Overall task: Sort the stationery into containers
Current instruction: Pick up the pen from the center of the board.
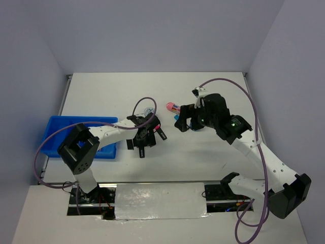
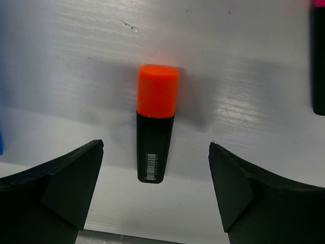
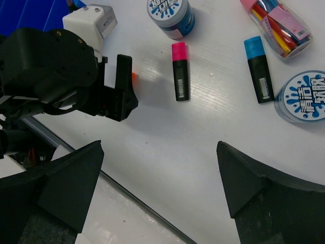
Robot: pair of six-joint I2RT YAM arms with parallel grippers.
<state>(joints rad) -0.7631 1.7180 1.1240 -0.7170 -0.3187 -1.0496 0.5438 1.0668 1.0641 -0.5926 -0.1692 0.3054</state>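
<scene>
- Orange-capped highlighter (image 2: 156, 129) lies flat on the white table (image 1: 177, 157). Its cap points away from the left wrist camera and its black body lies between the two fingers of the left pincer (image 2: 155, 152).
- Left pincer is wide open and holds nothing. Its fingers stand on either side of the lower body and do not touch it, with free room on both sides.
- Right pincer (image 3: 158, 152) is also wide open and empty. It hovers near the other pieces: the pink-capped highlighter (image 3: 180, 71), the blue-capped highlighter (image 3: 259, 68), a tub with a blue-white lid (image 3: 171, 15), a second tub (image 3: 304, 96) and the pink capsule case (image 3: 277, 23).
- Handling, as I judge it: the orange-capped highlighter is light, short and stiff. It should not bend or crack under a normal squeeze. The smooth black shell may be a little slippery, so the grip needs to be firm.
- The best place to take hold seems to be the black body, near its middle and just below the cap, with the fingers closing across the width. Holding the cap alone looks less safe, because a cap can come loose.
- Blue tray (image 1: 53, 129) lies at the left side of the table, well apart from the highlighter, so the carry goes toward the left.
</scene>
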